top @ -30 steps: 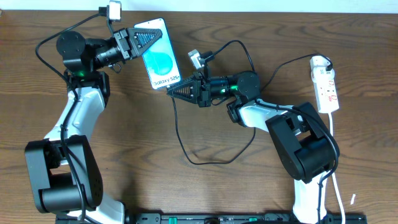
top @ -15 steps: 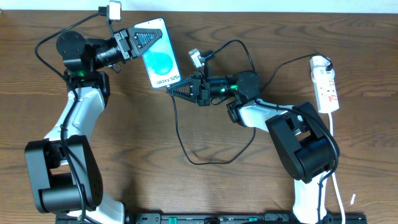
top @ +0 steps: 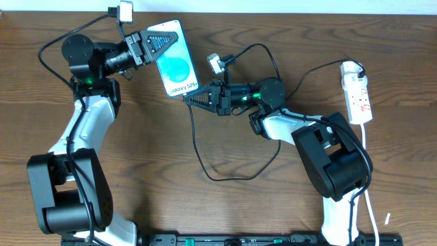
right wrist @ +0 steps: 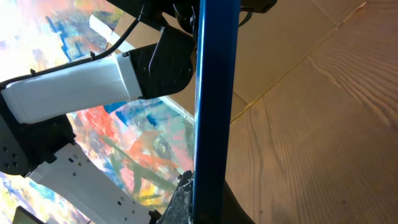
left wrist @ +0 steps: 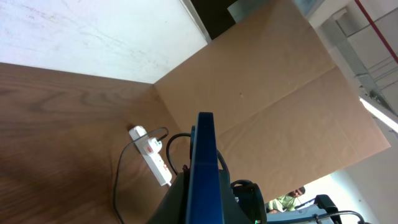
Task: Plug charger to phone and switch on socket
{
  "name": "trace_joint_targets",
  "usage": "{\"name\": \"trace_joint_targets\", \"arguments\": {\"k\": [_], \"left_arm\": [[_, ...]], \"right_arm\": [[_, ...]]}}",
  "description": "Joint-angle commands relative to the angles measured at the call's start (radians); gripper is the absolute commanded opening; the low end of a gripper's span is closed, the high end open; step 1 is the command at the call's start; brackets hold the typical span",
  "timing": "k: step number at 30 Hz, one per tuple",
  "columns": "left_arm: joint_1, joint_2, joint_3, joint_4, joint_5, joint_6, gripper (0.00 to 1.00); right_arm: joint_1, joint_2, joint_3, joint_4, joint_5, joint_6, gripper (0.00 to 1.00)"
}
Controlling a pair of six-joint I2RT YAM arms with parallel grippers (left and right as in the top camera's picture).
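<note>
My left gripper (top: 156, 42) is shut on the top end of the phone (top: 176, 65) and holds it at the back of the table, light blue screen up. In the left wrist view the phone (left wrist: 203, 168) shows edge-on between the jaws (left wrist: 202, 196). My right gripper (top: 190, 99) is at the phone's lower edge, shut on the plug end of the charger. The charger's thin black cable (top: 198, 154) loops down over the table. The plug tip is hidden. The right wrist view shows the phone's blue edge (right wrist: 214, 93). The white socket (top: 359, 96) lies at the far right, apart from both grippers, and also shows in the left wrist view (left wrist: 154, 155).
The socket's white cord (top: 367, 164) runs down the right side past my right arm's base (top: 334, 164). A thicker black robot cable (top: 252, 49) arcs above my right wrist. Cardboard walls stand at the sides of the table.
</note>
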State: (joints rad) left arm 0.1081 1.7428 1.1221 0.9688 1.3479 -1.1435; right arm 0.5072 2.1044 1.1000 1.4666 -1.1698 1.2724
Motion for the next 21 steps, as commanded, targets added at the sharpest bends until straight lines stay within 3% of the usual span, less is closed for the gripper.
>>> {"name": "trace_joint_targets", "arguments": {"k": [1, 14, 17, 21], "left_arm": [[-0.014, -0.024, 0.006, 0.003, 0.100, 0.010, 0.08], [-0.014, -0.024, 0.006, 0.003, 0.100, 0.010, 0.07], [-0.014, -0.024, 0.006, 0.003, 0.099, 0.010, 0.07], [-0.013, -0.024, 0.006, 0.003, 0.099, 0.011, 0.07]], "right_arm": [[-0.020, 0.002, 0.011, 0.012, 0.144, 0.006, 0.01], [-0.024, 0.002, 0.011, 0.026, 0.119, 0.005, 0.02], [-0.024, 0.002, 0.011, 0.026, 0.107, 0.003, 0.20], [-0.024, 0.002, 0.011, 0.026, 0.093, -0.006, 0.31]]}}
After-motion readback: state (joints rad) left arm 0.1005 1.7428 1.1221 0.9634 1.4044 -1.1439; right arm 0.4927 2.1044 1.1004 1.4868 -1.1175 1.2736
